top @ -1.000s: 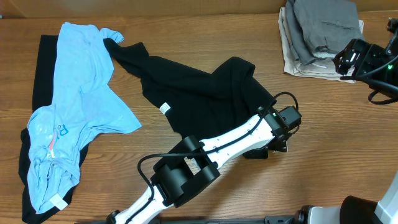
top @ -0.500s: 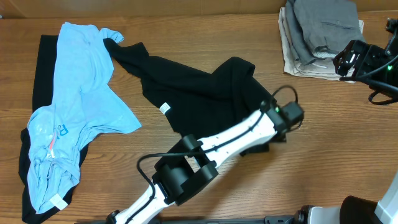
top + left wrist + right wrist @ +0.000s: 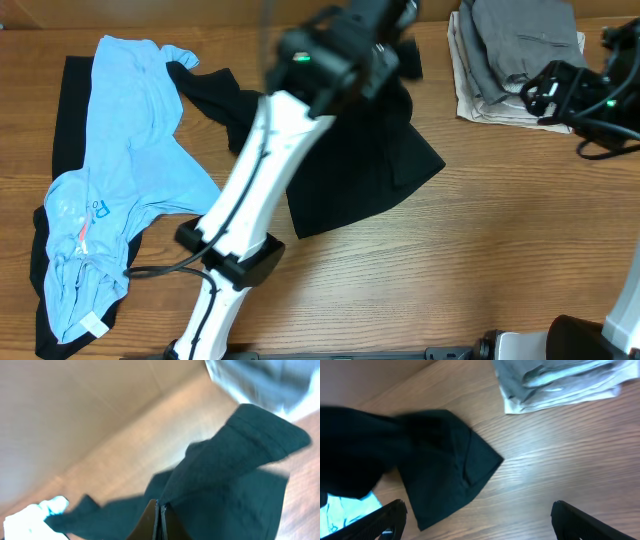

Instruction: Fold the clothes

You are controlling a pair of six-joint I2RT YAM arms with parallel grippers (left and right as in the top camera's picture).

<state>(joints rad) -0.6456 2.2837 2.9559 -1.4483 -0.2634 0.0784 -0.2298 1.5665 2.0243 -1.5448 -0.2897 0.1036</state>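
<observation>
My left gripper (image 3: 396,36) is raised high near the table's far edge, shut on an edge of a black garment (image 3: 350,170). In the left wrist view the jaws are pressed together on the black cloth (image 3: 225,475), which hangs down toward the table. A light blue T-shirt (image 3: 130,150) lies crumpled at the left, on top of another black garment (image 3: 68,110). My right gripper (image 3: 532,95) hovers at the far right with its fingers (image 3: 387,516) wide apart and nothing between them. The black garment's corner (image 3: 440,460) lies below and left of it.
A folded stack of grey and beige clothes (image 3: 515,50) sits at the back right corner, also seen in the right wrist view as the folded stack (image 3: 560,380). Bare wooden table (image 3: 480,250) stretches along the front right. The left arm (image 3: 250,190) crosses the middle.
My left arm has swung up and toward the far side, dragging the black garment's edge with it off the table. The right gripper has shifted slightly left.
</observation>
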